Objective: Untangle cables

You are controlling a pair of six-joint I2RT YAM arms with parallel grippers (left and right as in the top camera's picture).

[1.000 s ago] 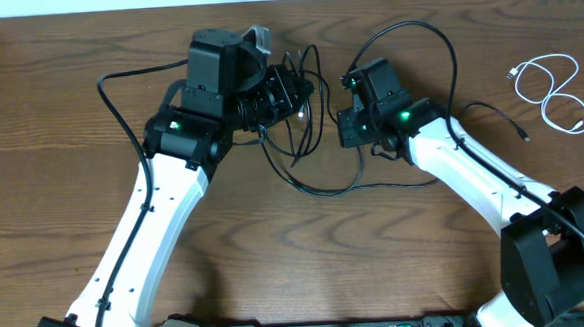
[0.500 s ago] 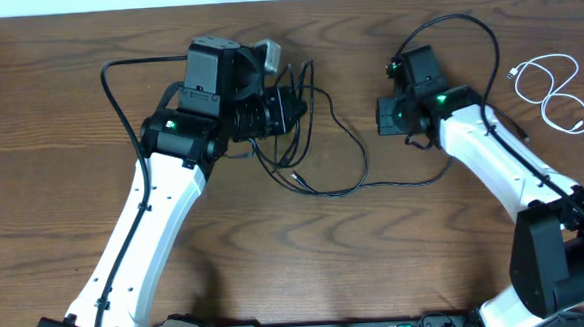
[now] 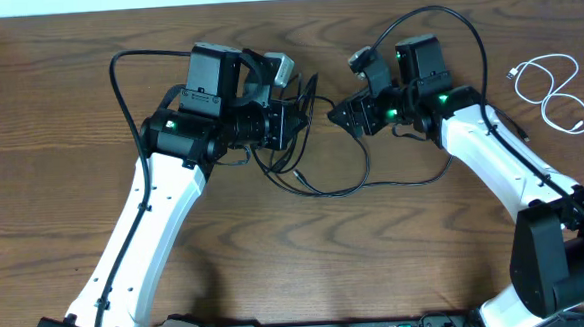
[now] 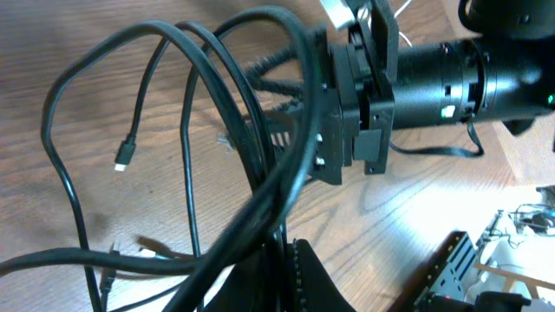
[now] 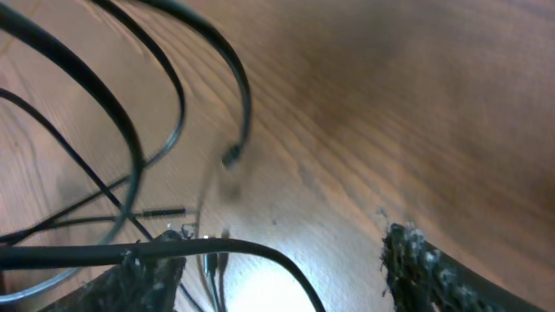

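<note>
**Right arm swings back in on the knot, fingers spread**

Half a second on, the right gripper (image 3: pixel 353 111) has come back from the right of the overhead frame toward its centre. Its fingers, then together, now stand wide apart. The left arm has hardly shifted.

In the right wrist view the two fingertips (image 5: pixel 137 276) sit at the bottom corners of the frame. One thin black strand (image 5: pixel 227 249) crosses the gap between them, gripped by neither. Just left of centre in the overhead frame, the left gripper (image 3: pixel 298 115) is clamped on the bunched black cables (image 3: pixel 326 193). Their slack hangs in a loop below both grippers on the wooden table (image 3: pixel 61 146). A small plug end (image 4: pixel 126 156) dangles free at the left of the left wrist view. The white cable (image 3: pixel 553 93) lies coiled by itself at the far right, well apart from the knot.

The step in hand looks like a fresh grasp for the next pull. It would go best if the right fingers close on that single crossing strand and no second one. The draw should then run slowly toward the right of the frame while the left grip anchors the bunch. Taking the strand near a free end should let it slide out instead of tightening the knot. The left arm's own thicker cord (image 3: pixel 115 78) is no part of the job.
</note>
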